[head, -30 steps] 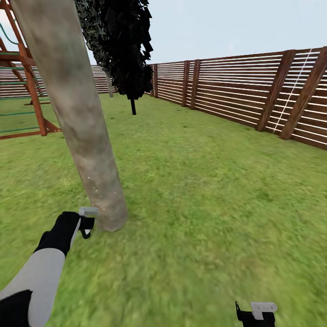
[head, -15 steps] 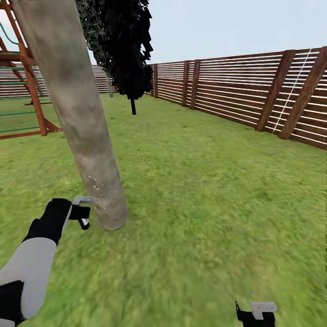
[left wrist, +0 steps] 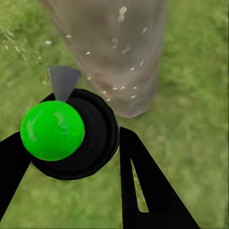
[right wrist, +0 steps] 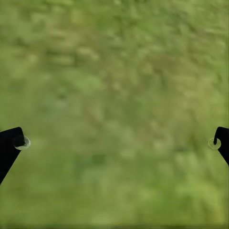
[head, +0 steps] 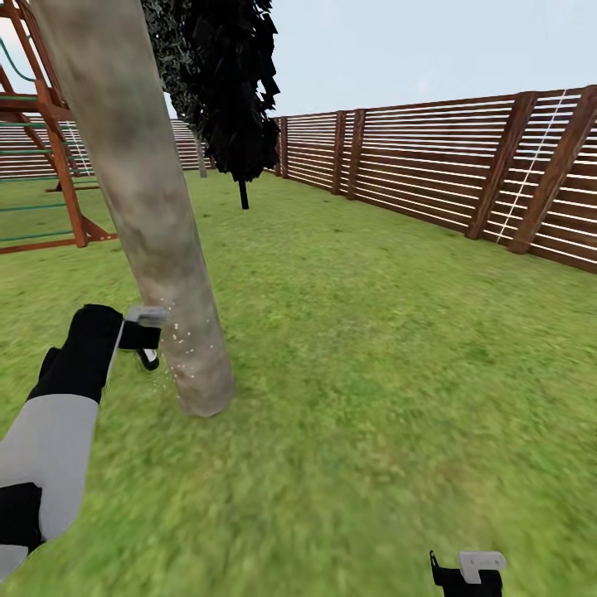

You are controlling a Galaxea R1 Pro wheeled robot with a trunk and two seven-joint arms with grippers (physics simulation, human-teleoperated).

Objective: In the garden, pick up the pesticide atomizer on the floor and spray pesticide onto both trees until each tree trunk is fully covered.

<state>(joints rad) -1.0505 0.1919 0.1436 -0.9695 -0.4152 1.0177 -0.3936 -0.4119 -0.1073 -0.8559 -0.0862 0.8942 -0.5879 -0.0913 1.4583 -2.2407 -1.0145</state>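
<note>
The tree trunk (head: 157,224) rises pale grey-brown and mottled from the lawn at left. My left gripper (head: 149,338) hovers just left of its lower part, shut on the pesticide atomizer (head: 148,355). In the left wrist view the atomizer (left wrist: 71,138) is a dark round body with a green ball and a grey nozzle, held between the black fingers (left wrist: 143,191) and aimed at the trunk (left wrist: 114,43). Whitish pesticide specks (head: 182,348) dot the bark near the base (left wrist: 119,47). My right gripper (head: 464,572) hangs low at right, open over grass (right wrist: 117,140).
A brown slatted fence (head: 464,166) runs along the right and back. A black conifer (head: 232,91) stands behind the trunk. A wooden play frame (head: 50,149) stands at far left. Open lawn (head: 373,348) stretches to the right of the trunk.
My left arm has risen along the trunk with the atomizer, and the specks now sit higher on the bark. The right gripper has not moved.
</note>
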